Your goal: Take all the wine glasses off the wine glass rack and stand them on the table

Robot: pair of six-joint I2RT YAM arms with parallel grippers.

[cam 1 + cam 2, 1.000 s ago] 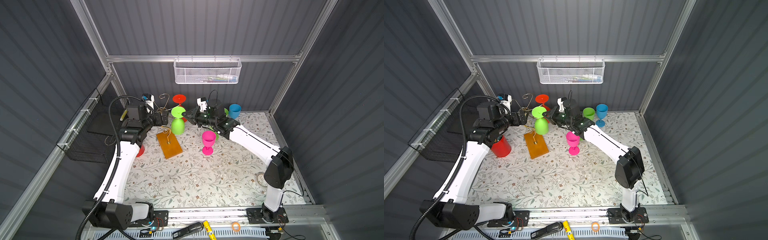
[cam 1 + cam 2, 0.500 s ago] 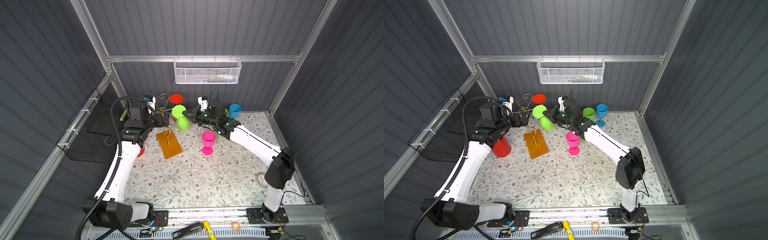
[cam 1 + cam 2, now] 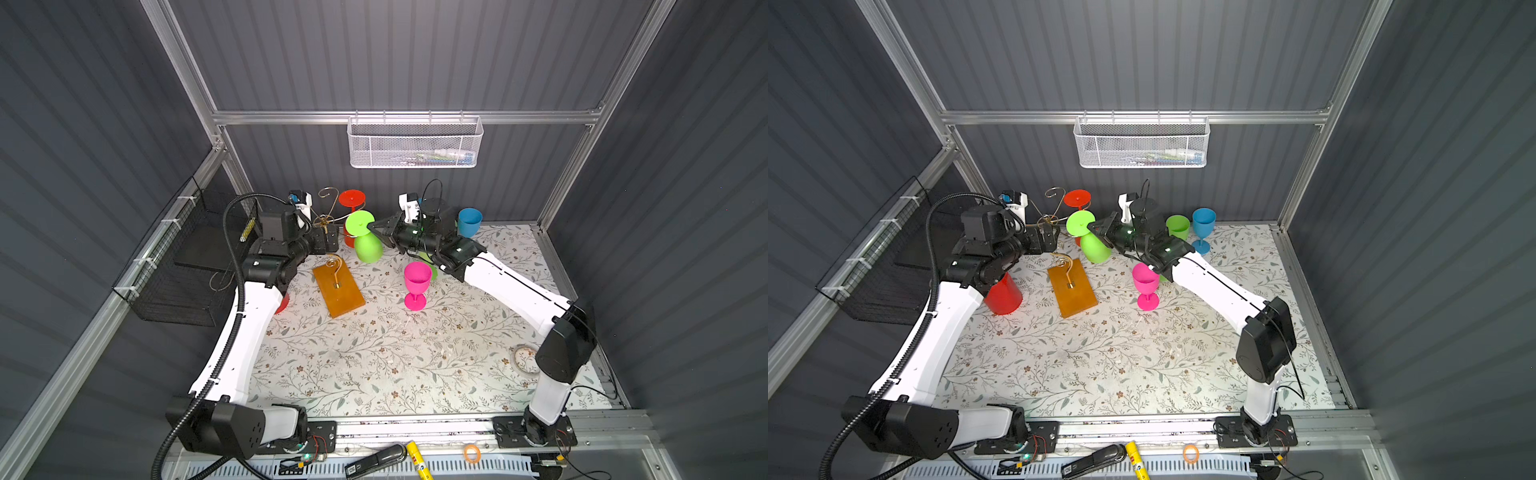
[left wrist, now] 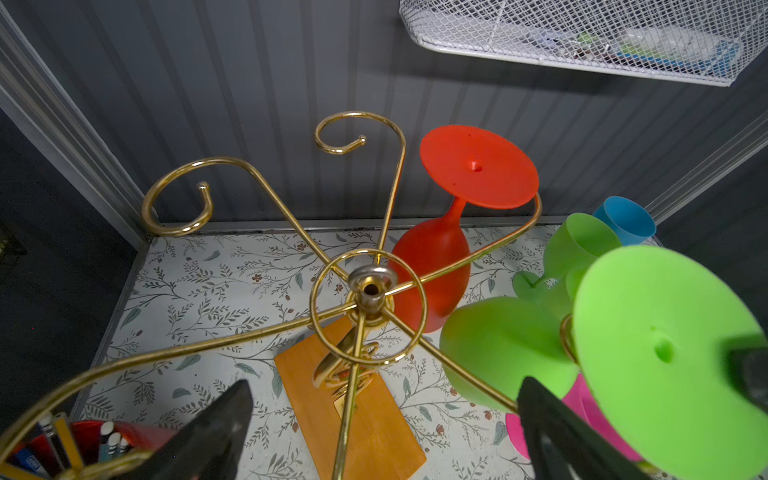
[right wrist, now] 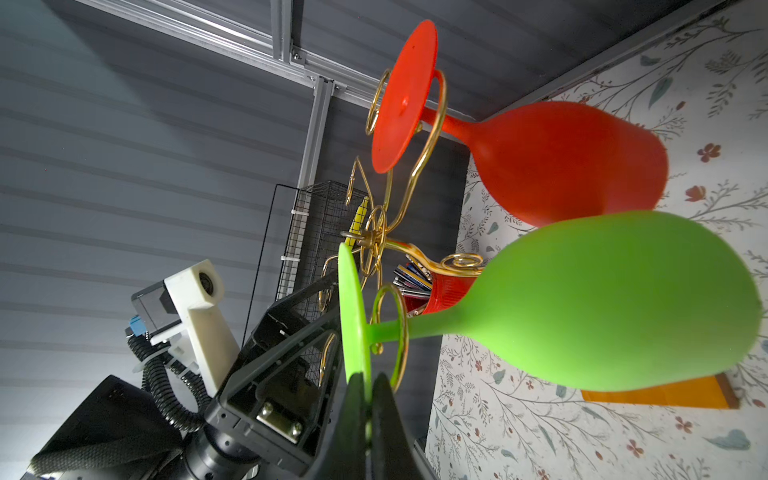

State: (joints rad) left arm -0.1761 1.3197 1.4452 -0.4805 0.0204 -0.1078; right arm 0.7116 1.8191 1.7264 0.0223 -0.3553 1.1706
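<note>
**Desk:** What has the right end effector (image 5: 368, 386) got?

**Photographer:** Its jaws are pinched together on the green wine glass (image 5: 602, 303), gripping the rim of its flat foot edge-on between the tips.

**Desk:** So is the glass off?

**Photographer:** Not yet. Just past those tips the stem sits inside one gold scroll of the wine glass rack (image 4: 370, 291). The glass hangs tilted, bowl swung out and down from the grip. I cannot tell whether the foot rests on the wire.

**Desk:** And the left end effector (image 4: 384, 390)?

**Photographer:** It is spread wide with nothing in it. The rack's post runs between its fingers, below the hub, and contact with the wire cannot be made out. I judge it is placed to steady the rack.

**Desk:** Farther out?

**Photographer:** Beyond the green glass from the right end effector, a red wine glass (image 5: 561, 162) hangs upside down on another scroll. Under that arm's wrist a pink glass (image 3: 417, 279) stands upright on the desk (image 3: 374, 353), with a blue glass (image 3: 469, 221) behind the wrist.

**Desk:** What remains?

**Photographer:** The grasp looks made, but the removal itself is not. The stem must slide out of the scroll's open side, and then the glass must come clear.
</note>
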